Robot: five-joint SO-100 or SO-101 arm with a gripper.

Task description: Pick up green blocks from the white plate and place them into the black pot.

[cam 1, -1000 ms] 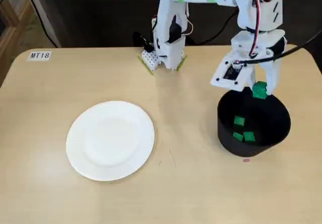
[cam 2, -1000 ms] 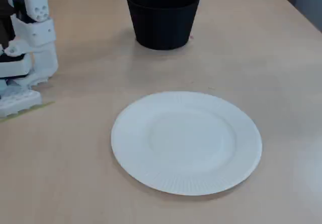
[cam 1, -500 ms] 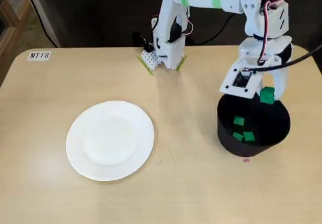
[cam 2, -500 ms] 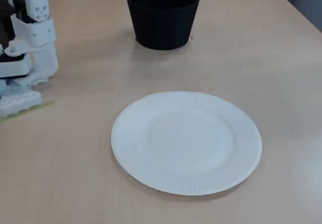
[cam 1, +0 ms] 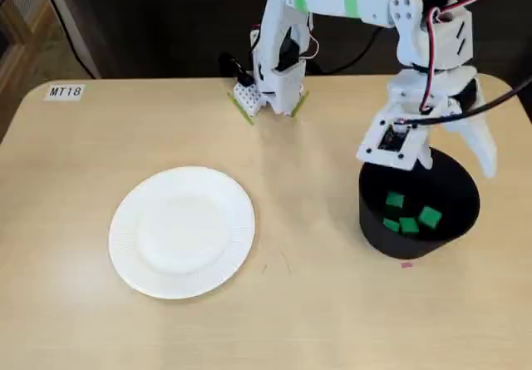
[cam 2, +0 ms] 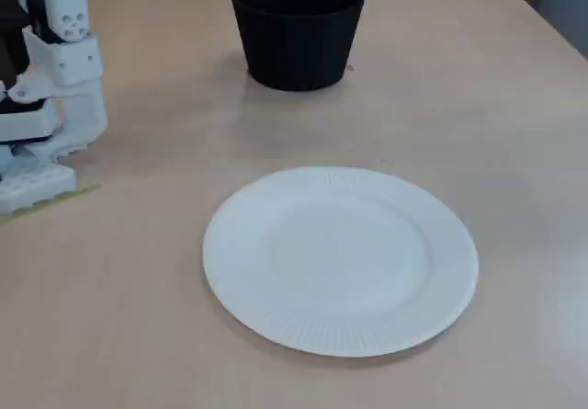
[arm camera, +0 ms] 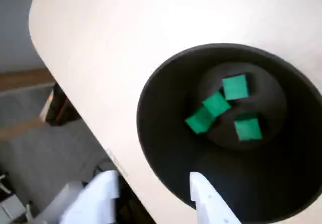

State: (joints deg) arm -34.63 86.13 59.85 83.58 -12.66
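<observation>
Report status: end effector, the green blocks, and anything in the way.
End effector open, empty, above the pot. Four green blocks on the pot's bottom. Plate bare, none left on it. No obstruction seen.

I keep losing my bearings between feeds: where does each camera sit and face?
A fixed view: high, opposite the arm's base, looking down; the arm shows, open gripper over the black pot.
Wrist view: on the gripper, looking into the pot at four green blocks; two fingertips show.
A fixed view: low, looking across the white plate to the pot; only the arm's base shows.
Shared: pot in all three; plate in both fixed views.
</observation>
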